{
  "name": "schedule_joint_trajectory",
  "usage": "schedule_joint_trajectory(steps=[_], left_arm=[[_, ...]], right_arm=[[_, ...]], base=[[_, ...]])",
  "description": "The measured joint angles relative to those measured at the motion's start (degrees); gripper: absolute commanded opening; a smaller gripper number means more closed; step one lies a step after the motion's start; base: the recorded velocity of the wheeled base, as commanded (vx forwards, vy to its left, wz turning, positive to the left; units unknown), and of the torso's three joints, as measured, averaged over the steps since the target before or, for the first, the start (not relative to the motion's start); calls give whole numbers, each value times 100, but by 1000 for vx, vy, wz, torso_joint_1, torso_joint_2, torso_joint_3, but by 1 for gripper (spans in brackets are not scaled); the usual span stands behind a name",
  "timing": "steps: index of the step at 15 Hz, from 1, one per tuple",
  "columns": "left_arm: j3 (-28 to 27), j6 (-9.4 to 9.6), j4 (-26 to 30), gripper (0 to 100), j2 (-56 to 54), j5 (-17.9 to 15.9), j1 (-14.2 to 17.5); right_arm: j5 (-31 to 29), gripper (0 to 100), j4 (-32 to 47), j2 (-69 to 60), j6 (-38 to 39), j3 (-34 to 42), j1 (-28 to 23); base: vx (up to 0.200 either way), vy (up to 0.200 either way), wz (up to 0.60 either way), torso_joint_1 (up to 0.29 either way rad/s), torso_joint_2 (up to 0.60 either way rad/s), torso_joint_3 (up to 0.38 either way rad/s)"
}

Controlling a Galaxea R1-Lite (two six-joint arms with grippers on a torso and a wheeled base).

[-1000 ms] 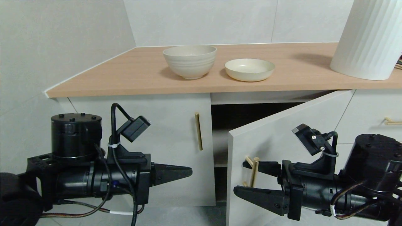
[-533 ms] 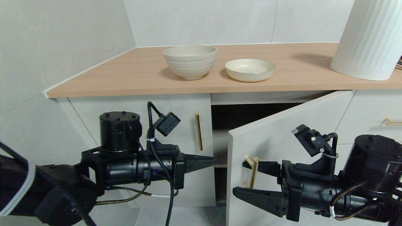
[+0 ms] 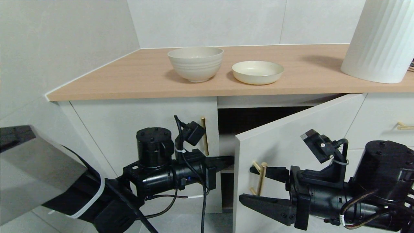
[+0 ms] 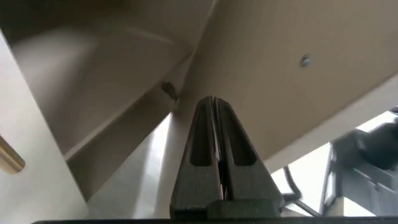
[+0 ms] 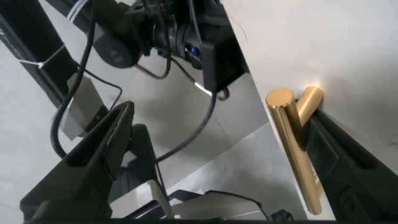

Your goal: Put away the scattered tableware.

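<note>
A deep cream bowl (image 3: 195, 63) and a shallow cream dish (image 3: 257, 72) sit side by side on the wooden countertop (image 3: 129, 81). Below them a white cabinet door (image 3: 291, 129) stands partly open. My left gripper (image 3: 230, 159) is shut, its tip in the dark gap at the door's free edge; in the left wrist view the left gripper (image 4: 212, 102) points at the door's inner face and an inside shelf (image 4: 118, 134). My right gripper (image 3: 247, 183) is open, its fingers straddling the door's brass handle (image 3: 261, 176); the handle (image 5: 298, 149) lies close against one finger (image 5: 339, 155).
A tall white ribbed container (image 3: 381, 38) stands at the countertop's right end. The shut left door carries its own brass handle (image 3: 204, 134), just behind my left arm. Another brass handle (image 3: 404, 125) is on the far right cabinet front. Walls close the corner on the left.
My left arm has moved right and forward, bringing its shut tip from in front of the left door into the gap by the open door. The right arm has stayed put.
</note>
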Motion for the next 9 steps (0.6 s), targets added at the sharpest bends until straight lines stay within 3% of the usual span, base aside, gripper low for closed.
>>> schedule_joint_trajectory(steps=[4, 9], left_arm=[[22, 104, -361, 0, 99, 258, -243], [20, 104, -366, 0, 113, 277, -458]], right_arm=[[-24, 100, -11, 2, -369, 138, -50], [-345, 100, 33, -24, -513, 450, -375]], base=[[0, 0, 0, 0, 0, 0], [0, 0, 0, 0, 0, 0]])
